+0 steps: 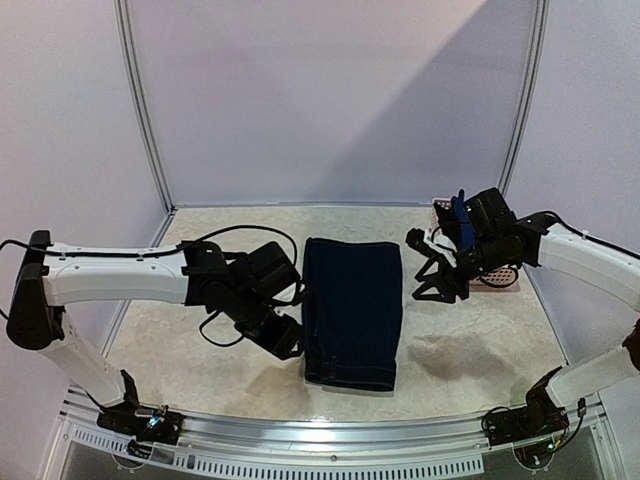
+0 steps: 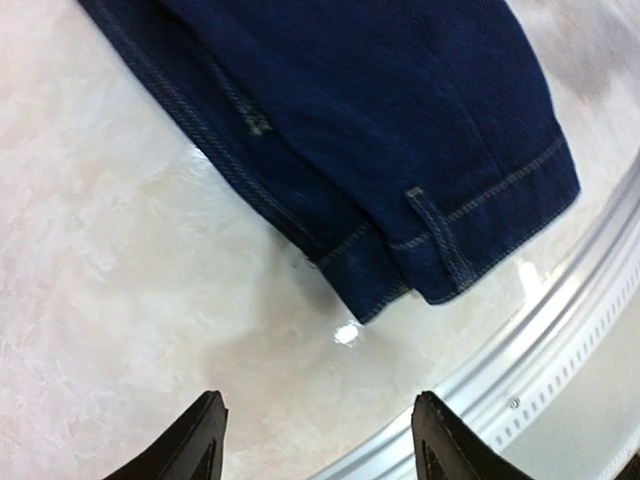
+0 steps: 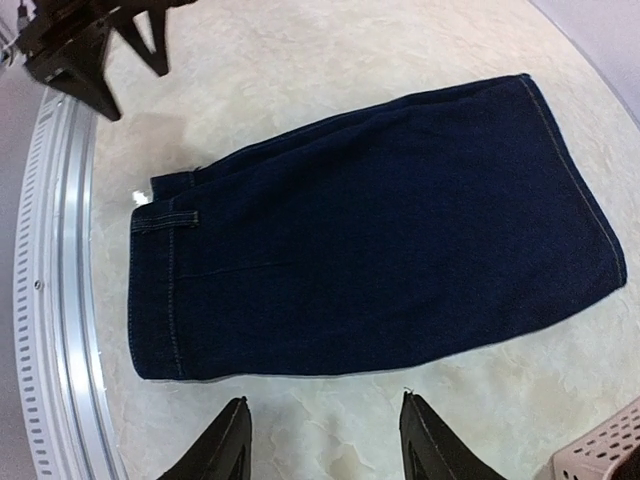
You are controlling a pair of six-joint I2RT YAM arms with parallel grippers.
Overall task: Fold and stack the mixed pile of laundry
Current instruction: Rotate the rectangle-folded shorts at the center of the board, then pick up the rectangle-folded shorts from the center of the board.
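Note:
A dark navy denim piece (image 1: 352,310) lies folded flat in a rectangle at the middle of the table; it also shows in the left wrist view (image 2: 380,130) and the right wrist view (image 3: 370,230). My left gripper (image 1: 285,338) is open and empty just left of its near left corner. My right gripper (image 1: 435,283) is open and empty just right of its right edge, above the table. The navy T-shirt shows in the basket behind my right gripper; the striped piece is out of view.
A small pink perforated basket (image 1: 497,272) stands at the right behind my right wrist; its corner shows in the right wrist view (image 3: 605,452). The metal rail (image 1: 330,428) runs along the table's near edge. Pale walls enclose the back and sides.

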